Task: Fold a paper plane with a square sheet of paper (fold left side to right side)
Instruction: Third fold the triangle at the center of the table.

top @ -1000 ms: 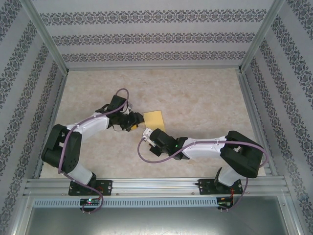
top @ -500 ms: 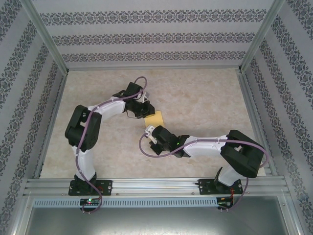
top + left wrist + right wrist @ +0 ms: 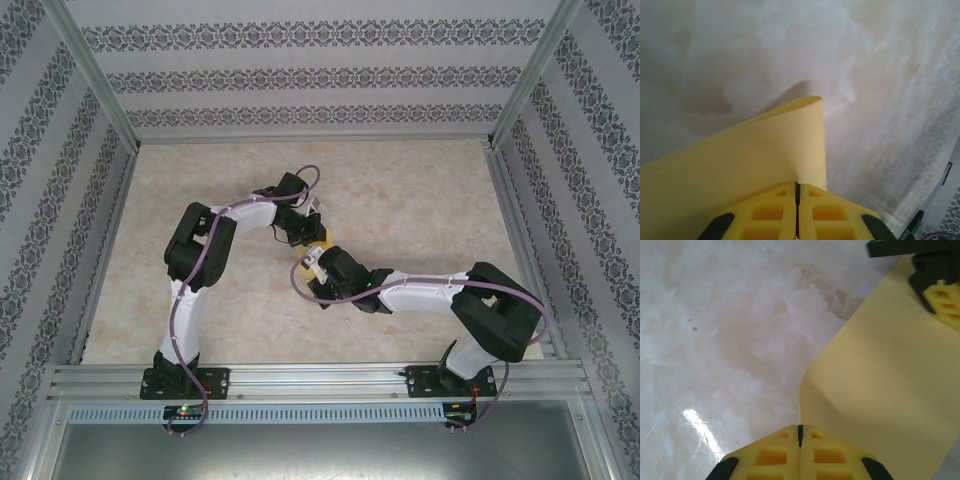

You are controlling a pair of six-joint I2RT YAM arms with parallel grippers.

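Note:
The square sheet of paper (image 3: 323,243) is yellow-orange and lies mid-table, mostly covered by both wrists in the top view. My left gripper (image 3: 797,186) is shut on one edge of the sheet (image 3: 755,150), which bows up from the floor ahead of the jaws. My right gripper (image 3: 800,429) is shut on another edge, and the sheet (image 3: 880,380) spreads out to its right. The left gripper's fingers (image 3: 944,297) show at the far corner of that view. From above, the left gripper (image 3: 313,233) and right gripper (image 3: 316,258) sit close together.
The beige marbled floor (image 3: 420,200) stretches around the sheet on all sides. Patterned walls and metal frame posts (image 3: 515,95) enclose the cell. A rail (image 3: 320,380) with both arm bases runs along the near edge.
My left arm swung right and forward onto the sheet, and its jaws closed on the edge. The right gripper crept forward, staying shut. The sheet is now mostly hidden under the wrists.

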